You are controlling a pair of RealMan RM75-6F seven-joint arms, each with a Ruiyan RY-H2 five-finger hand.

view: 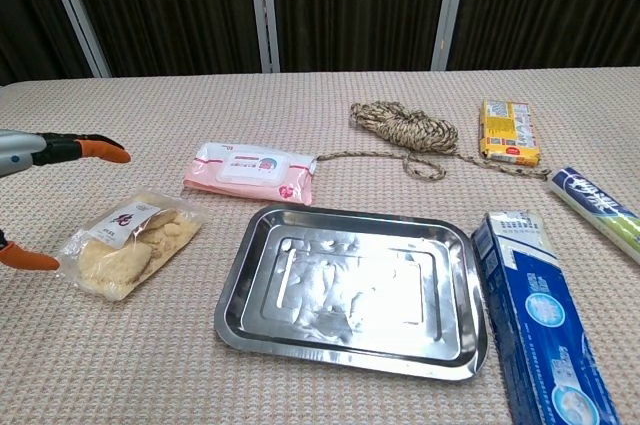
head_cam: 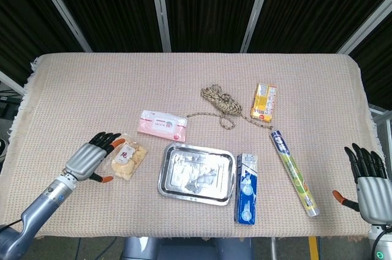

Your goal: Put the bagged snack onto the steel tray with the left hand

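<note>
Nearest the front edge of the table, the right hand (head_cam: 371, 186) hangs just off the front right corner, fingers spread and nothing in them. The blue box (head_cam: 246, 178) lies close to the front edge too, right beside the steel tray (head_cam: 196, 170), which sits flat and bare a bit right of the table's middle. A green-and-blue roll (head_cam: 294, 172) lies slanted between the box and the right edge.

Over toward the left edge, the left hand (head_cam: 92, 158) is spread wide and holding nothing, orange fingertips pointing at the bagged snack (head_cam: 127, 159). The bag lies flat on the cloth just left of the tray, not touching it. The hand sits right next to the bag's left side; in the chest view one fingertip (view: 104, 154) hovers above and behind the bagged snack (view: 128, 242), and the thumb tip is just off its near left corner. Can't tell if anything actually touches the wrapper.

Further back, a pink wipes pack (head_cam: 162, 126) lies behind the snack and tray. Behind that, near the middle, there's a coil of rope (head_cam: 221, 101) with its tail running toward a yellow box (head_cam: 264, 101).
</note>
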